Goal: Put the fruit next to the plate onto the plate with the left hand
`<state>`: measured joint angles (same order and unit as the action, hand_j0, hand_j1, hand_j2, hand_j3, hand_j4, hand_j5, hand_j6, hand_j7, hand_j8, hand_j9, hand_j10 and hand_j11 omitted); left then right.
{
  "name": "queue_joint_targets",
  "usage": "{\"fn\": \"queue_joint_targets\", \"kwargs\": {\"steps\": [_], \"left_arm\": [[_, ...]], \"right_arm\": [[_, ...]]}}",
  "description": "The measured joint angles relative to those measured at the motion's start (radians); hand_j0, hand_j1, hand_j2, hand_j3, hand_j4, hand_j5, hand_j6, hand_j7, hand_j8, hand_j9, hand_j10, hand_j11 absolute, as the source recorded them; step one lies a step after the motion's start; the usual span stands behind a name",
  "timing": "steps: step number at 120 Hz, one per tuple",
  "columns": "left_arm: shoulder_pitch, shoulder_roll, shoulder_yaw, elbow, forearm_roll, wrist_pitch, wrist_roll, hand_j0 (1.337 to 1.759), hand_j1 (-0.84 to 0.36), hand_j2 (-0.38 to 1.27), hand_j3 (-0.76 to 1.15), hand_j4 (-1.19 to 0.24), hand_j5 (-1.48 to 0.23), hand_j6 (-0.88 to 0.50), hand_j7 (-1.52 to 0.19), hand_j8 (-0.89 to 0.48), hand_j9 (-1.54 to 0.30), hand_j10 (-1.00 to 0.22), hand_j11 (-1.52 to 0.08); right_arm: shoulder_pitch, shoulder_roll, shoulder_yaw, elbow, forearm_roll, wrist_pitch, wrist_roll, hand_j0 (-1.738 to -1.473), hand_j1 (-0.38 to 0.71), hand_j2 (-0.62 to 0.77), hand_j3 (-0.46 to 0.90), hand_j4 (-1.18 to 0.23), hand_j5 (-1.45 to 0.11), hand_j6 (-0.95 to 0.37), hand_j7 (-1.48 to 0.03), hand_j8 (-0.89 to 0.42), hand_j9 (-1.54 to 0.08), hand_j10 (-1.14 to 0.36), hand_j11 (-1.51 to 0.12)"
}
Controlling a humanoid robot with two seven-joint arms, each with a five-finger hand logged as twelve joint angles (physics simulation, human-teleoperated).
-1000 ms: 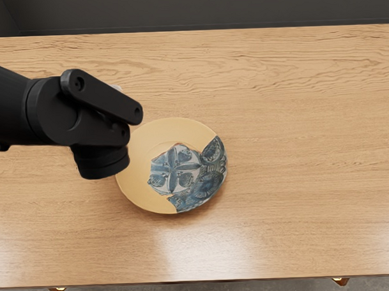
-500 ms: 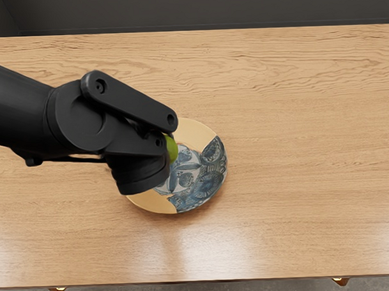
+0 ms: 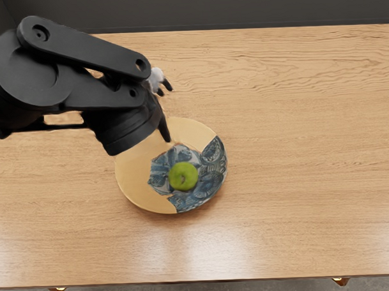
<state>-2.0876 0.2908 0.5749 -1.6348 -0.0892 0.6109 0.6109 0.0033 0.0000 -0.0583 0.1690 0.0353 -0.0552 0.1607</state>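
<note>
The fruit (image 3: 183, 176) is seen lying on the plate (image 3: 132, 179), on the blue patterned part at its middle, and it is touched by nothing but the plate. It is set well inside the rim, so it is judged unlikely to roll off onto the table (image 3: 296, 116). By the look of things, the placing step is judged to be done.

The left hand (image 3: 153, 102) is held above the plate's upper left edge, clear of the fruit. Nothing is held in it: the fingers (image 3: 163, 129) are seen loose and spread, one pointing down toward the plate and others sticking out at the top of the hand. Much of the palm is hidden by the bulky dark arm (image 3: 45, 80), which is brought in from the left and covers the table beside the plate on that side.

No other object is seen on the table. The right arm is not shown. A retreat up and to the left is judged to be unobstructed, provided the lowest finger is kept off the plate's rim.
</note>
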Motion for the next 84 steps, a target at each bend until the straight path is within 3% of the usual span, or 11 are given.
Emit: {"fn": "queue_joint_targets", "kwargs": {"steps": [7, 18, 40, 55, 66, 84], "left_arm": [[0.052, 0.163, -0.055, -0.004, 0.048, -0.001, 0.0, 1.658, 0.04, 0.06, 0.0, -0.26, -0.36, -0.25, -0.36, -0.26, -0.36, -0.27, -0.36], [0.259, 0.403, -0.213, -0.008, 0.144, -0.123, 0.0, 1.658, 0.05, 0.06, 0.0, -0.25, -0.34, -0.25, -0.34, -0.25, -0.34, -0.26, -0.34], [0.493, 0.653, -0.524, -0.01, 0.257, -0.544, -0.006, 1.658, 0.05, 0.05, 0.0, -0.25, -0.33, -0.25, -0.33, -0.25, -0.33, -0.25, -0.33], [0.589, 0.696, -0.674, 0.005, 0.267, -0.823, -0.012, 1.658, 0.05, 0.05, 0.0, -0.25, -0.32, -0.25, -0.32, -0.25, -0.32, -0.25, -0.32], [0.607, 0.696, -0.72, 0.041, 0.261, -0.975, -0.006, 1.658, 0.06, 0.05, 0.0, -0.25, -0.32, -0.25, -0.32, -0.25, -0.32, -0.25, -0.32], [0.613, 0.684, -0.745, 0.08, 0.249, -1.108, -0.001, 1.658, 0.06, 0.05, 0.0, -0.25, -0.32, -0.25, -0.32, -0.25, -0.32, -0.25, -0.32]], "right_arm": [[0.0, 0.0, 0.0, 0.0, 0.0, 0.0, 0.0, -1.658, -0.31, -0.01, 0.0, -0.04, -0.05, -0.04, -0.05, -0.04, -0.05, -0.04, -0.05], [0.001, 0.0, 0.0, 0.0, 0.0, 0.0, 0.0, -1.658, -0.31, -0.01, 0.0, -0.04, -0.05, -0.04, -0.05, -0.04, -0.05, -0.04, -0.05], [0.001, 0.0, 0.0, 0.0, 0.0, 0.0, -0.001, -1.658, -0.31, -0.01, 0.0, -0.04, -0.05, -0.04, -0.05, -0.04, -0.05, -0.04, -0.05], [0.001, 0.0, 0.0, 0.0, 0.0, 0.0, -0.001, -1.658, -0.31, -0.01, 0.0, -0.04, -0.05, -0.04, -0.05, -0.04, -0.05, -0.04, -0.05], [0.001, 0.0, 0.0, 0.0, 0.0, 0.0, -0.001, -1.658, -0.31, -0.01, 0.0, -0.04, -0.05, -0.04, -0.05, -0.04, -0.05, -0.04, -0.05], [0.001, 0.0, 0.0, 0.0, 0.0, 0.0, -0.001, -1.658, -0.31, -0.01, 0.0, -0.04, -0.05, -0.04, -0.05, -0.04, -0.05, -0.04, -0.05]]}}
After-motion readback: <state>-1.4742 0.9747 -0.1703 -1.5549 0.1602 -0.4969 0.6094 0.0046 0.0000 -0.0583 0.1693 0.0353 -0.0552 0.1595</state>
